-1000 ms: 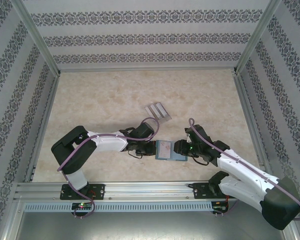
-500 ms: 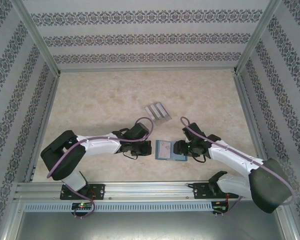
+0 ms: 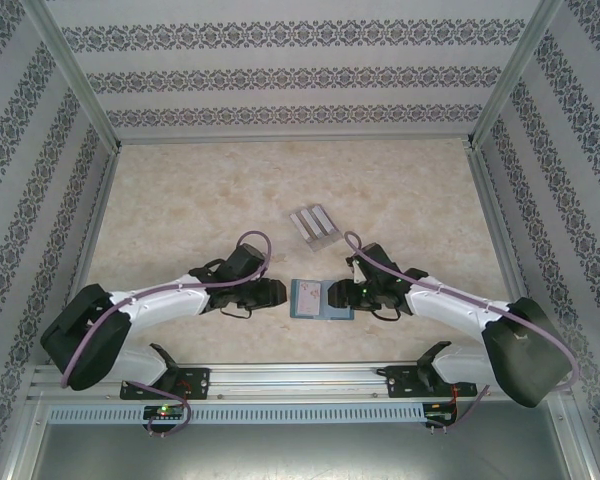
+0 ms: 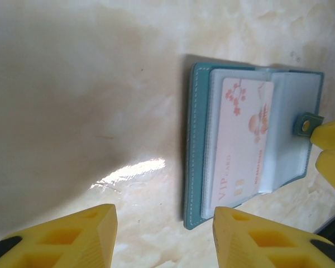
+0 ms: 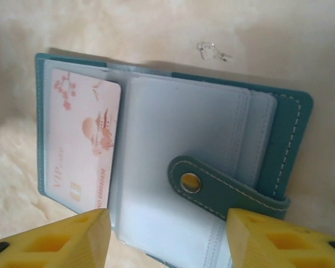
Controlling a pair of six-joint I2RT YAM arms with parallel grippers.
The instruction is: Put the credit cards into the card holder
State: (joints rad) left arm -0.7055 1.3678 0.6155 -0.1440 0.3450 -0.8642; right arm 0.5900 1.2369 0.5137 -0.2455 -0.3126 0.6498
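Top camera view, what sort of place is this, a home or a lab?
Probably a staged robot test cell, not a home: wallpapered panels box in a marble-look tabletop, aluminium rails frame it, with left arm and right arm bolted at the near edge.

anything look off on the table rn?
Only minor: the card holder lies open with its snap tab flopped inward across the empty clear sleeves, not hanging outside. The pink VIP card sits in its sleeve; the grey cards sit in parallel rows in a clear rack beyond it. No damage seen.
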